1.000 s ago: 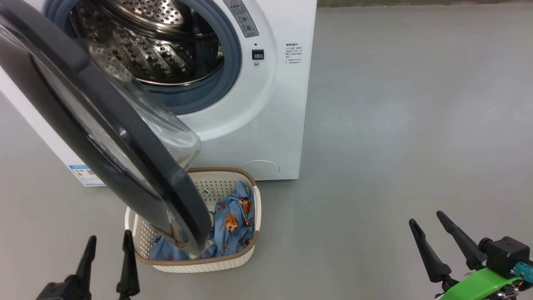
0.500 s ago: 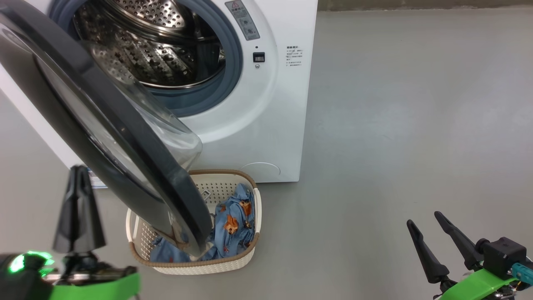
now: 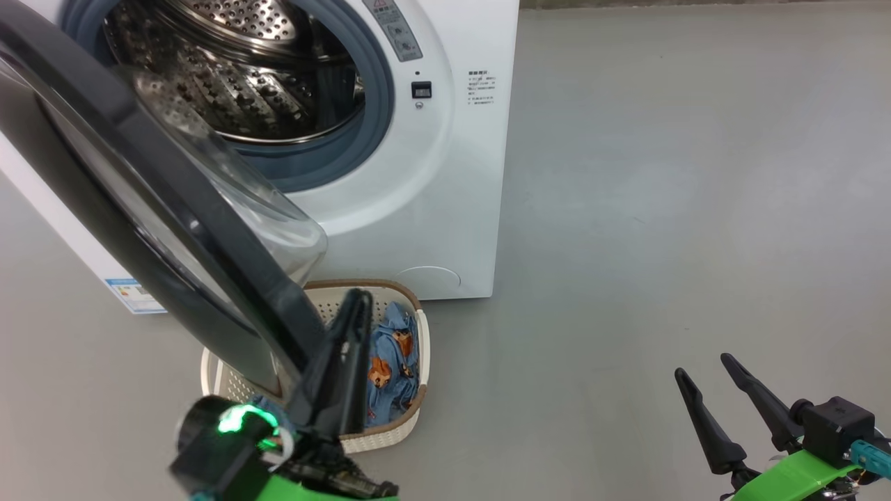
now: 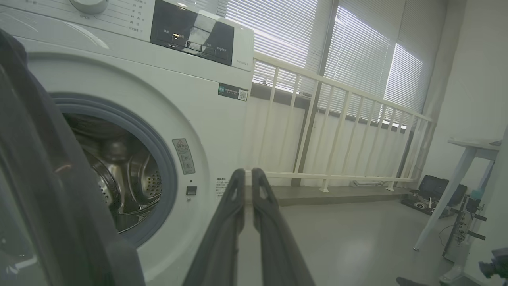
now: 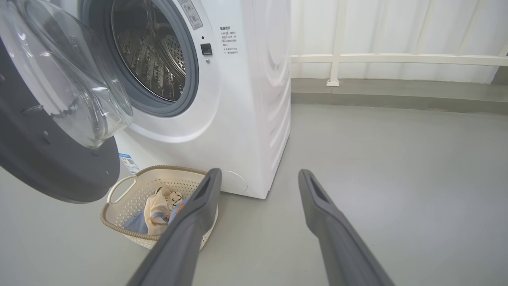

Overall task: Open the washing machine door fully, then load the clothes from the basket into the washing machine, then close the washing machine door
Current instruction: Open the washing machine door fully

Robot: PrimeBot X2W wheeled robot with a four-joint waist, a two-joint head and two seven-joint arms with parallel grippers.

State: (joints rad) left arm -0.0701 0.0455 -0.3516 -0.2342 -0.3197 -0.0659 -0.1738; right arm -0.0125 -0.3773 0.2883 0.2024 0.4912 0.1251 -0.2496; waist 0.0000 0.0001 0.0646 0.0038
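Left end effector (image 3: 360, 299) is low and near the camera, fingers pressed together with nothing between them. In the head view it overlaps the lower edge of the washing machine door (image 3: 174, 202) and the basket (image 3: 390, 435); can't tell whether it touches either. In the left wrist view the same end effector (image 4: 247, 174) points past the door's dark edge (image 4: 47, 178), which sits to its left. Right end effector (image 3: 703, 365) is at lower right over bare grey floor (image 3: 661, 209), fingers spread wide and empty, well apart from everything. The right wrist view confirms the wide gap (image 5: 258, 174). The basket sits on the floor just in front of the washing machine (image 3: 431, 195), partly under the door, near the round white flap (image 3: 428, 278). The clothes (image 3: 390, 355) are in the basket: light-blue fabric with orange figures, plus a cream piece with black marks (image 5: 158, 210). The door is swung partly open, glass bowl (image 3: 264, 209) bulging towards the steel drum (image 3: 243, 90). The drum looks empty. Behind the machine are a white railing (image 4: 337, 131) and window blinds (image 4: 357, 51).
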